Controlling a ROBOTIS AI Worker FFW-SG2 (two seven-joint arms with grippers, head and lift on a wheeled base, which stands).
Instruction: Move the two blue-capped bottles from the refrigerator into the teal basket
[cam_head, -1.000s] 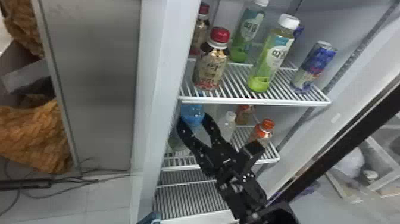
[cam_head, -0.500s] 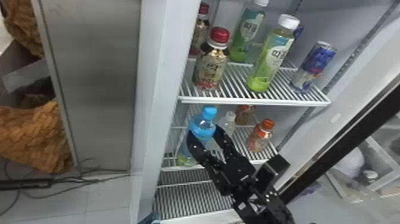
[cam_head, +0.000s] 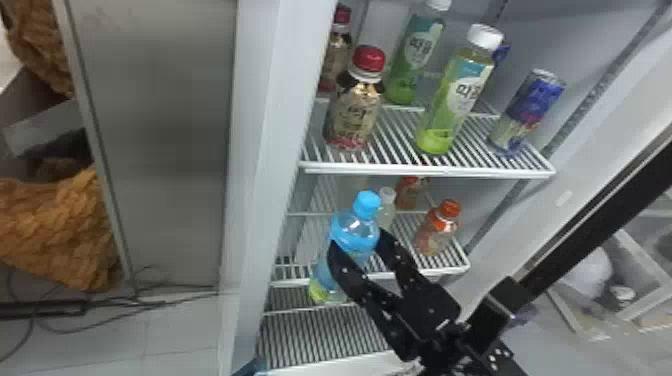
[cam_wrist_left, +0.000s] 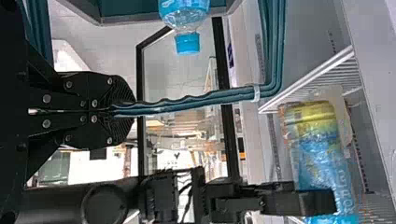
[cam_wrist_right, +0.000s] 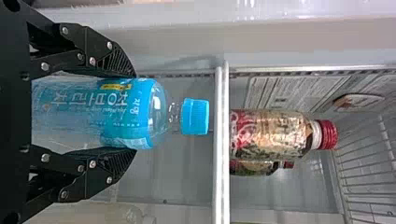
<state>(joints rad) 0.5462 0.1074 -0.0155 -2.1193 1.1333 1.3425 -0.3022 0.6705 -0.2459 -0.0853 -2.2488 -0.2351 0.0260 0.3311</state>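
Pinching from either side, the right gripper (cam_wrist_right: 135, 112) has its black fingers against a blue-capped bottle (cam_wrist_right: 93, 112), body caught and cap free; that hold should leave the lower end clear for setting down. The bottle leans slightly, in front of the near edge of the middle shelf (cam_head: 420, 272), so it looks ready to come away. Over to the left gripper (cam_wrist_left: 133, 111): fingers pressed together on the teal handle (cam_wrist_left: 196, 98), presumably to steady the teal basket (cam_wrist_left: 126, 19) while the load goes in. And look, the second blue-capped bottle (cam_wrist_left: 187, 13) is at the basket, its cap past the rim, so this one seems the last. Farther out in the refrigerator (cam_head: 265, 100), an orange-capped bottle (cam_head: 437, 230) stands to the right and a red-capped bottle (cam_head: 354, 112) on the upper shelf (cam_head: 430, 172), neither wanted. Next call: ease out, swing toward the basket, and mind that protruding cap.
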